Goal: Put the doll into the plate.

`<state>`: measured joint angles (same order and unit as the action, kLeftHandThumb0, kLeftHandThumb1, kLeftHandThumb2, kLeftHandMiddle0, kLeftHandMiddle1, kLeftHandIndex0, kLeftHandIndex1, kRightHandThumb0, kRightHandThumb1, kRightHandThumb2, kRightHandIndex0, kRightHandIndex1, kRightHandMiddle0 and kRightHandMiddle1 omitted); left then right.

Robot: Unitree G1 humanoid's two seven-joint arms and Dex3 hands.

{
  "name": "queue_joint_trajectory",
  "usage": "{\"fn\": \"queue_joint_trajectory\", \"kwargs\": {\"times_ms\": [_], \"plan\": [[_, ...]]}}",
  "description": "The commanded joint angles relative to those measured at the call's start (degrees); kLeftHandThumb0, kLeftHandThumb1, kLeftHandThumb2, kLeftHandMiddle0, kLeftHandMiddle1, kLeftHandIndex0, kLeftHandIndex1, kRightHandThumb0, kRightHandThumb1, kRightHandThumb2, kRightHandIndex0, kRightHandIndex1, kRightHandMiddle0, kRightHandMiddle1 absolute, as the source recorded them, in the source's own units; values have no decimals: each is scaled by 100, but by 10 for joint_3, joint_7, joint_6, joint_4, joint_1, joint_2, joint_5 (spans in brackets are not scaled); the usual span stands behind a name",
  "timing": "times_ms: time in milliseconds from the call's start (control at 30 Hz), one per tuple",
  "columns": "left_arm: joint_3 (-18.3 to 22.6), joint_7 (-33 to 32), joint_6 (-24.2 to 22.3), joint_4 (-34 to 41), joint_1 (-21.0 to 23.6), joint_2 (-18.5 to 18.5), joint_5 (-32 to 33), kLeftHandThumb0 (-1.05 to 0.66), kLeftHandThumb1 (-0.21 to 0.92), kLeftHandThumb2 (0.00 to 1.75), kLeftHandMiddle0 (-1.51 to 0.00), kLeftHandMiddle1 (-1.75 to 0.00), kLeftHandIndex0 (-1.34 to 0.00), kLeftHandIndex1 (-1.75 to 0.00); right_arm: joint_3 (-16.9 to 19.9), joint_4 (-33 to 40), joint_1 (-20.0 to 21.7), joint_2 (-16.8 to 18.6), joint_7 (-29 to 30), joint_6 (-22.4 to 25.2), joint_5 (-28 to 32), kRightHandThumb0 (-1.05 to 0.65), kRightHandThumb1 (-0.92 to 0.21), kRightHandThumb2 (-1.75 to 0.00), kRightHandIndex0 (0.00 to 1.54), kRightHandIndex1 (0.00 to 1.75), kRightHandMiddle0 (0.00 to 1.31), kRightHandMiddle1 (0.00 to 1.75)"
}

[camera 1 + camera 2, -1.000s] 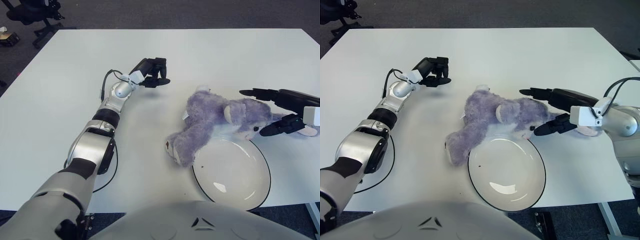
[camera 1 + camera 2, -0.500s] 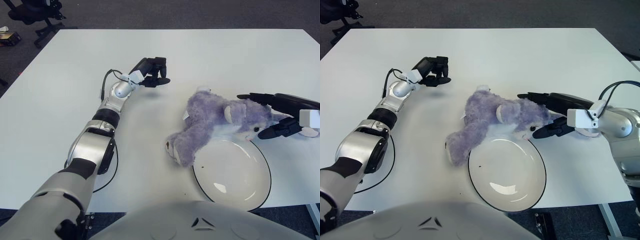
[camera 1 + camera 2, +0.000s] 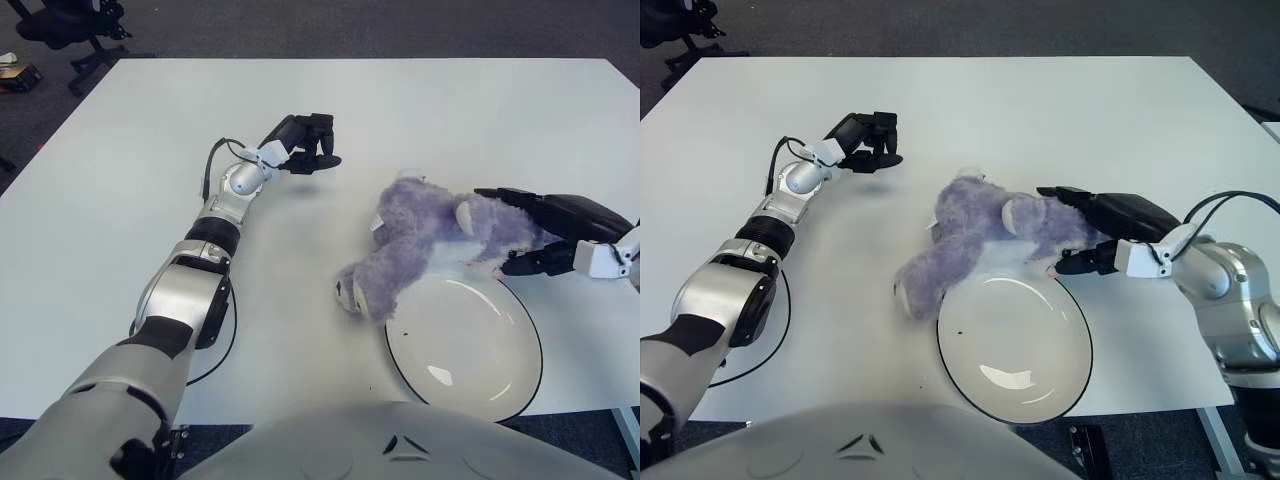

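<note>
Left eye view: the right hand [image 3: 545, 235] reaches over the head of the purple doll [image 3: 430, 240], which lies just beyond the plate [image 3: 465, 345], legs trailing away from that hand; a lift onto the dish seems next.

Right eye view: its fingers [image 3: 1080, 197] straddle the doll; the left hand [image 3: 868, 142] hovers far off, curled, holding nothing.

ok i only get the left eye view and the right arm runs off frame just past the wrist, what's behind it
Observer: In the right eye view the silver right forearm is partly in view. It slants down toward the table's near right corner, beside the plate, not over it.
Operator: any cable out there
Observer: Yes. A thin black cable arcs from the wrist out to the right, away from the doll. The right hand straddles the doll's head. The left hand shows far left of the doll, idle.
</note>
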<state>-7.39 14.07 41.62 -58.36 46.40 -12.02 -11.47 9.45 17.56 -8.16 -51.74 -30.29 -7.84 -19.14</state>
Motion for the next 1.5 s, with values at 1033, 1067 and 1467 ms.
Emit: {"fn": "queue_joint_trajectory", "kwargs": {"times_ms": [1033, 1067, 1467], "plan": [[6, -5, -3, 13, -2, -1, 3, -25, 92, 16, -100, -175, -83, -175, -17, -60, 69, 144, 75, 138, 13, -38, -66, -86, 90, 175, 36, 174], [6, -5, -4, 13, -2, -1, 2, -25, 92, 16, -100, -175, -83, -175, -17, -63, 74, 143, 69, 145, 19, -38, -66, -87, 91, 175, 36, 174], [4, -7, -4, 10, -4, -2, -1, -25, 92, 15, -100, -175, -82, -175, -4, -95, 139, 136, -10, 241, 122, -40, -54, -102, 95, 175, 44, 175]]}}
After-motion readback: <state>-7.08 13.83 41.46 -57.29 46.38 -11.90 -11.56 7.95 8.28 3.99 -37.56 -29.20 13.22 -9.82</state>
